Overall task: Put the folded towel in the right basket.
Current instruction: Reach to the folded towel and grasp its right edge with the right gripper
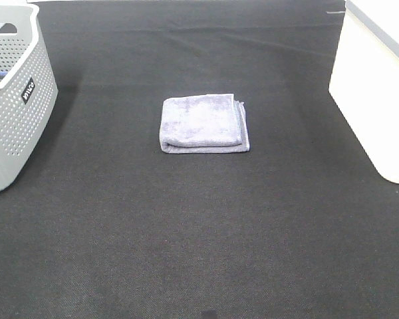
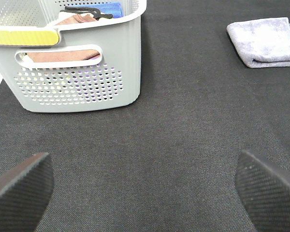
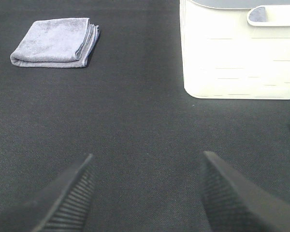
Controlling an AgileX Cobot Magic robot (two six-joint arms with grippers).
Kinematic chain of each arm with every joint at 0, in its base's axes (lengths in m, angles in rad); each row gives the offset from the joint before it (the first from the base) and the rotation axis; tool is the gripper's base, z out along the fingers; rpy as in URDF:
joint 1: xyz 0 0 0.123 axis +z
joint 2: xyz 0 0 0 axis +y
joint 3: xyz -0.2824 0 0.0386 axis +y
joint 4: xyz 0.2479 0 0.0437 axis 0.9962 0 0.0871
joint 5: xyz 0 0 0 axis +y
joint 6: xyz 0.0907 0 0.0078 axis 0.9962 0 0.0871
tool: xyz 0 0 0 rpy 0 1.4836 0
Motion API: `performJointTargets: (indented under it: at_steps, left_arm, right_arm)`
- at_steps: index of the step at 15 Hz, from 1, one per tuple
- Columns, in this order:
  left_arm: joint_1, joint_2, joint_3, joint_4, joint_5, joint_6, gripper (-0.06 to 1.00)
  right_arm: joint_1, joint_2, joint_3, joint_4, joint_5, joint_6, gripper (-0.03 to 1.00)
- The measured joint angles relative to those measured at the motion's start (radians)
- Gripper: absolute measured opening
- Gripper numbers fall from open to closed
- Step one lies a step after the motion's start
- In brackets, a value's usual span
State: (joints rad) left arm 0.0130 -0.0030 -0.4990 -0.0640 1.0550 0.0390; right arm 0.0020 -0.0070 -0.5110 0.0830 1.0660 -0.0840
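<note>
Plainly, the right jaws stand apart with nothing between them, their dark ribbed fingers (image 3: pixel 70 198) poised over bare table (image 1: pixel 199 239). The left jaws are spread wide too and hold nothing. Outward from the right jaws, the towel (image 1: pixel 203 123) lies well ahead and off to one side, and the white basket (image 1: pixel 372 86) sits ahead on the other side, so the reach has to go forward and inward, away from the basket, before it comes back. From above, the towel rests flat at the middle of the table, between the grey basket (image 1: pixel 20 126) on the left and the white one on the right, well apart from both. It is nearly square, a little wider across the table than deep. Its rolled fold faces the near edge and its layered edges face the white basket. Neither arm looks clearly nearer, but I judge the right one better placed, since the target stands on its side. Neither arm shows in the high view. The white basket is cut off there, and its inside is hidden from every camera. The right wrist view gives only its wall and a handle opening.
</note>
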Motion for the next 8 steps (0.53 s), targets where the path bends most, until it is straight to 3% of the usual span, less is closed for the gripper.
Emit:
performJointTargets:
  at_steps: [8]
  left_arm:
    - [0.000,0.000,0.000,0.000,0.000,0.000,0.97]
  right_arm:
    - [0.000,0.000,0.000,0.000,0.000,0.000,0.60]
